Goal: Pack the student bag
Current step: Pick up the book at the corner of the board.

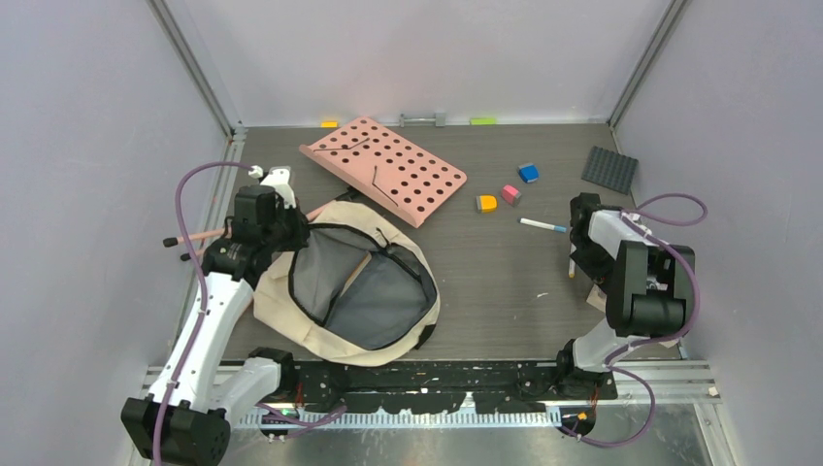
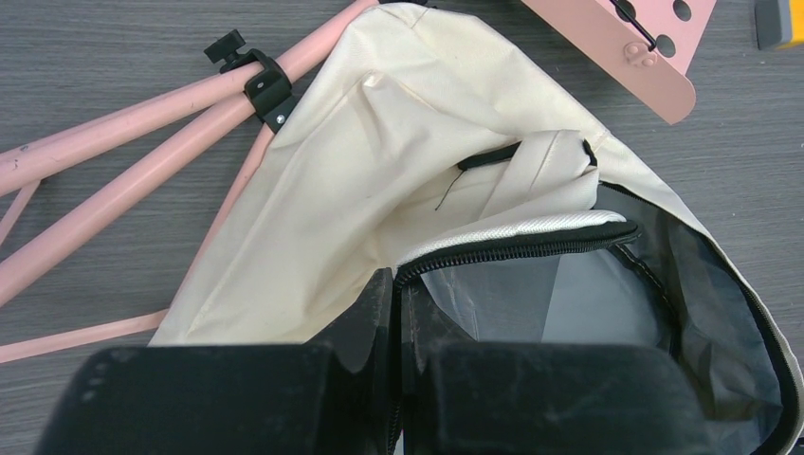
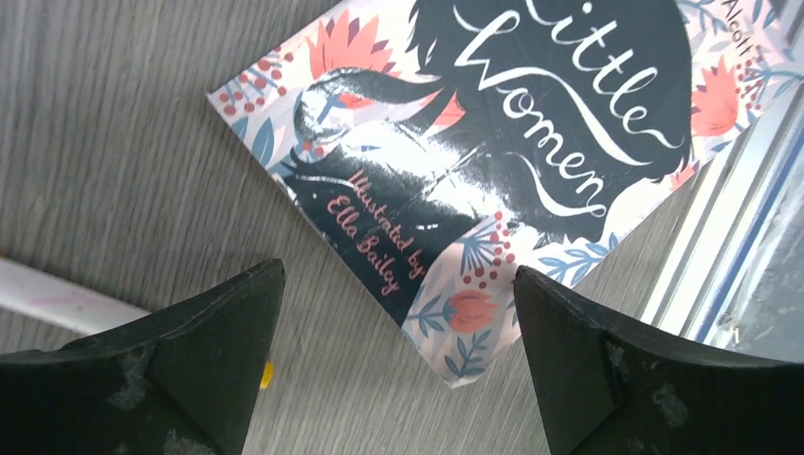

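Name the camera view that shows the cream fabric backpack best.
The top external view: the whole cream fabric backpack lies unzipped, grey lining exposed. The left wrist view shows only part of it, with one zipper edge pinched by the left tool; the right wrist view shows none of it.

book cover (image 3: 531, 114), "Little Women", "Illustrated by Ella Bailey"

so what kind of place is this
Probably a robot test cell: plain walls on aluminium frame posts enclose a table, the left arm and right arm are bolted to its near rail, and the student bag looks like a staged prop.
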